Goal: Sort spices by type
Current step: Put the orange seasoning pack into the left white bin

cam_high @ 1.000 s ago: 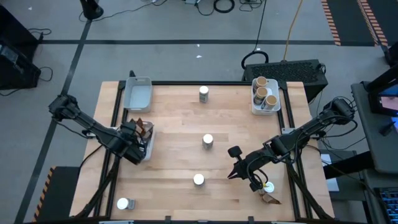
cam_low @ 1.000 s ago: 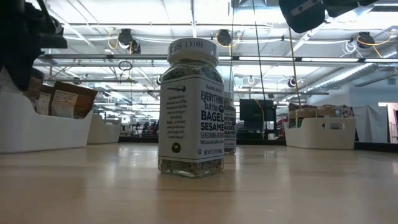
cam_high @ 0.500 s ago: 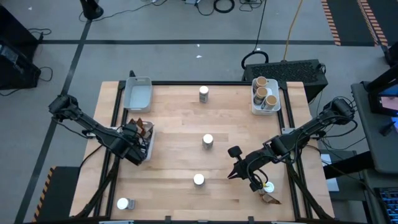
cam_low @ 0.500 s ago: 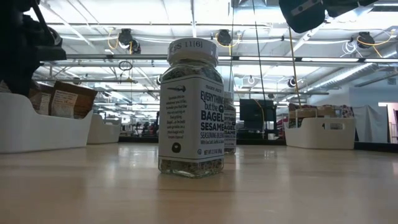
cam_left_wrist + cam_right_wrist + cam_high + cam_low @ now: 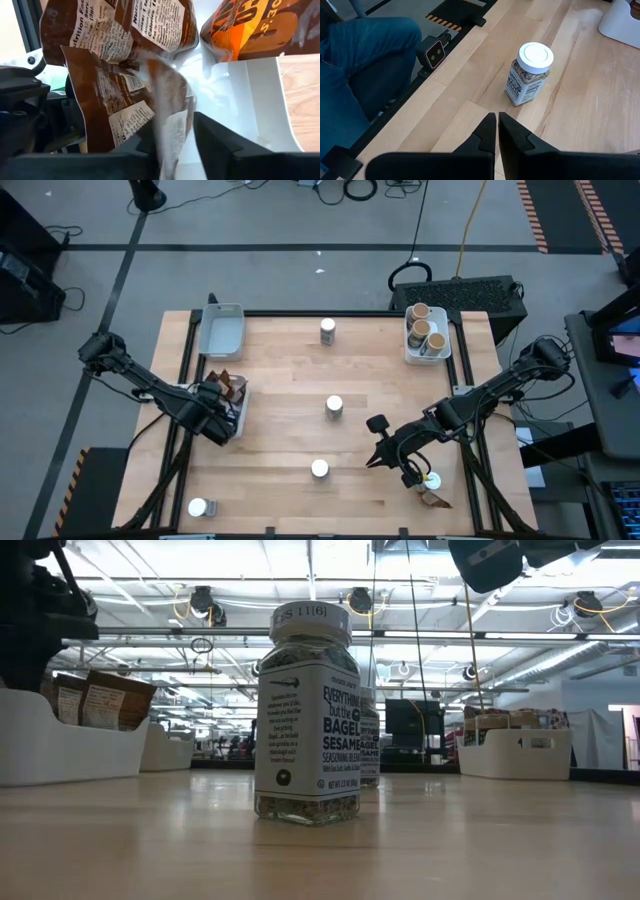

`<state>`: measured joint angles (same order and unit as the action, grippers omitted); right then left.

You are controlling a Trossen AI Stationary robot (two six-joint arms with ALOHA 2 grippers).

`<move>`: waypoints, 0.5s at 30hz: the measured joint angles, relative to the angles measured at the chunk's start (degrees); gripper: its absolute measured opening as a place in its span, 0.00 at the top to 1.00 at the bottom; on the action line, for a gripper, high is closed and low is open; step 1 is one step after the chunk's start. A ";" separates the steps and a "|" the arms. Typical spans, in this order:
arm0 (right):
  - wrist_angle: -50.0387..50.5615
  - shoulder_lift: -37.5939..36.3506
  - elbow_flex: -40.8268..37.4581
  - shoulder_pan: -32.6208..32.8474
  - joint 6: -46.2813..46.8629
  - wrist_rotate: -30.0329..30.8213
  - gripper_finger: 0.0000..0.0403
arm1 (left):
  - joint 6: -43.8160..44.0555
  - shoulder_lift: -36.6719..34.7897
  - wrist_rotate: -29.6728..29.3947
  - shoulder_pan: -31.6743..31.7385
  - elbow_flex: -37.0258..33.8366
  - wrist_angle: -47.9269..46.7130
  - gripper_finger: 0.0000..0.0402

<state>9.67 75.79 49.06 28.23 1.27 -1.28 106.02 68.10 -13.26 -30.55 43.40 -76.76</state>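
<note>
A brown crinkled packet [image 5: 150, 100] is sitting between the fingers of the left end effector [image 5: 222, 420], inside a white tray [image 5: 238, 412] at the worktop's left edge; the fingers are standing slightly apart around it, so whether they are gripping it cannot be told. More brown packets [image 5: 228, 387] are lying in that same tray. Four white-lidded jars are standing on the bare wooden worktop [image 5: 280, 380]: one near the far edge [image 5: 327, 330], one at the middle [image 5: 334, 406], one toward the near edge [image 5: 319, 469] and one at the near left corner [image 5: 197, 507]. Cork-topped jars [image 5: 424, 327] are filling a white tray at the far right corner, and an empty white tray [image 5: 221, 330] is sitting at the far left corner. The right end effector [image 5: 378, 461] is hovering over the worktop near the near edge, right of the closest jar, its fingers pressed together and holding nothing. Another white-lidded jar [image 5: 432, 479] and a brown packet [image 5: 435, 499] are lying at the near right corner.
</note>
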 joint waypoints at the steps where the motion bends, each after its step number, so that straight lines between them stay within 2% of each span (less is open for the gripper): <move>1: 0.00 0.00 0.00 0.00 0.00 0.00 1.00 | 0.02 0.00 -0.24 0.00 0.00 -0.03 0.68; 9: -0.01 0.01 0.02 0.00 -0.29 0.02 1.00 | -0.33 0.00 -0.28 0.00 0.82 -0.40 0.47; 15: -0.02 0.00 0.02 0.00 -0.41 0.02 1.00 | -1.78 0.00 -0.30 0.00 4.29 -2.01 0.37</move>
<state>9.65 75.79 49.08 28.23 0.86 -1.26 104.24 68.10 -13.56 -30.55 47.69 -78.77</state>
